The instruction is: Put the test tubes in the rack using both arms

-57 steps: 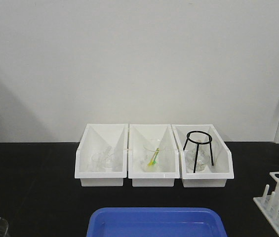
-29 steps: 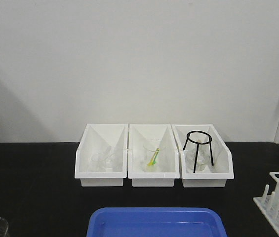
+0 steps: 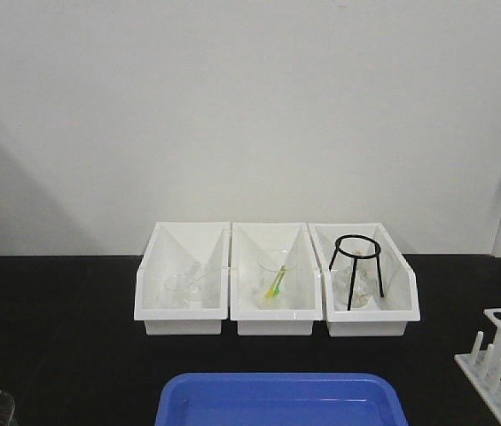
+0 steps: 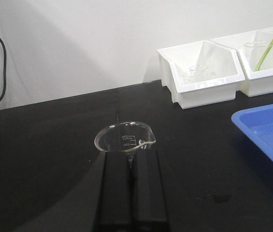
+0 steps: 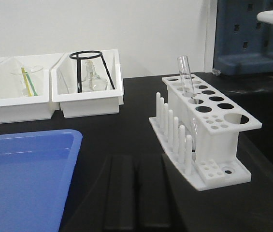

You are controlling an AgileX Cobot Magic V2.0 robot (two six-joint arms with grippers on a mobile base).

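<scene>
The left fingers [image 4: 132, 186] were pressed together just in front of a beaker [image 4: 124, 138]; the right fingers [image 5: 136, 193], also together, lay beside the rack [image 5: 206, 128] holding one test tube [image 5: 185, 75].

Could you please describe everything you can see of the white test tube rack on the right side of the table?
The rack looks like white plastic and stands upright on the black table, right of the blue tray. Its top plate has rows of round holes, large ones and a cluster of small ones. A row of upright pegs runs along its left side on a low base. One clear glass test tube stands in a hole near the back, leaning slightly. The other holes in view look empty. No gripper touches it.
</scene>
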